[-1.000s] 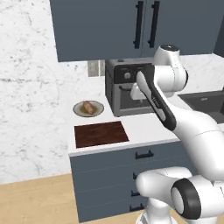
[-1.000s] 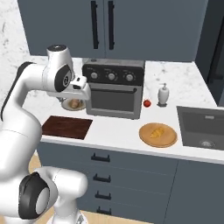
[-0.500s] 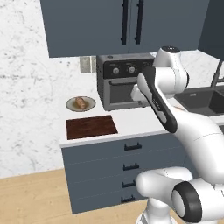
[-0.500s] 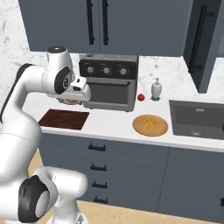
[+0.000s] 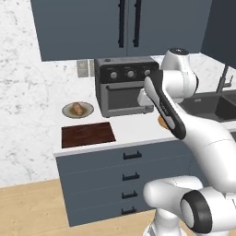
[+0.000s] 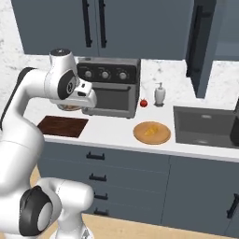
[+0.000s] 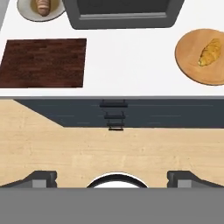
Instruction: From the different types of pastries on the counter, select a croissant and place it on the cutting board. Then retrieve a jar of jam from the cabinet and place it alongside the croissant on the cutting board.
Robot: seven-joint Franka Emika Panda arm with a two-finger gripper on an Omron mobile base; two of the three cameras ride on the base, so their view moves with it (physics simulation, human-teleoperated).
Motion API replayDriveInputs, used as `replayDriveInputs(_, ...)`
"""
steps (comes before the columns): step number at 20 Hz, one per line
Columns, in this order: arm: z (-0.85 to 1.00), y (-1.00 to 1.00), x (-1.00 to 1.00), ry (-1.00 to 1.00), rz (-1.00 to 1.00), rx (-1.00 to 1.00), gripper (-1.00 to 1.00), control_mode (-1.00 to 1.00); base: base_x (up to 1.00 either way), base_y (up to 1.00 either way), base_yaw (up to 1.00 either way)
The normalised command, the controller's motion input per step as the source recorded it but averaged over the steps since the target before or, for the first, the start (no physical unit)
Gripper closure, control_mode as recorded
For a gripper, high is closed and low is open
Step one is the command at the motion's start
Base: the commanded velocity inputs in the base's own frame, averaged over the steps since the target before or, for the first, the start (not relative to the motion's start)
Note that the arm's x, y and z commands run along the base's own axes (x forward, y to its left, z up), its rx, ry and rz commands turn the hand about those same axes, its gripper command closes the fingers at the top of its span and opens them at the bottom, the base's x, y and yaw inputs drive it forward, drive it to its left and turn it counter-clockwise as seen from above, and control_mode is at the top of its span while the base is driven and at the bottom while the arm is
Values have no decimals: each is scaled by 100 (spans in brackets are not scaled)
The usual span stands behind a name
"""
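The croissant [image 7: 209, 52] is being carried by the round light-wood plate [image 7: 192, 65], which is lying near the front edge of the tabletop [image 7: 127, 61], towards the sink [image 6: 205, 123] end. The cutting board [image 7: 43, 62] is lying flat and bare near the same front edge, towards the tabletop's other end, well apart from the croissant. The brown glazed roll [image 7: 43, 6] is being held on the round grey plate [image 7: 27, 13] at the back edge, just behind the board and beside the toaster oven [image 6: 109, 91]. The small round red object [image 6: 144, 102] is being seen on the tabletop between the oven and a soap dispenser [image 6: 160, 94]. The claw [image 7: 112, 177] is being held with its fingertips [image 7: 41, 177] wide apart, clamped on nothing, out in front of the tabletop.
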Motion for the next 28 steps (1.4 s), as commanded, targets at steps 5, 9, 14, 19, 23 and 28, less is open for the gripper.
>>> replayDriveInputs(5,0,0,0,0,0,0,-100,100,-35,-43,-4)
replayDriveInputs(9,0,0,0,0,0,0,-100,100,-69,-41,-5)
replayDriveInputs(14,0,0,0,0,0,0,-100,100,-59,-48,-2)
replayDriveInputs(19,0,0,0,0,0,0,-100,100,-25,-57,0)
replayDriveInputs(23,0,0,0,0,0,0,-100,100,0,-77,0)
replayDriveInputs(28,0,0,0,0,0,0,-100,100,-3,-86,0)
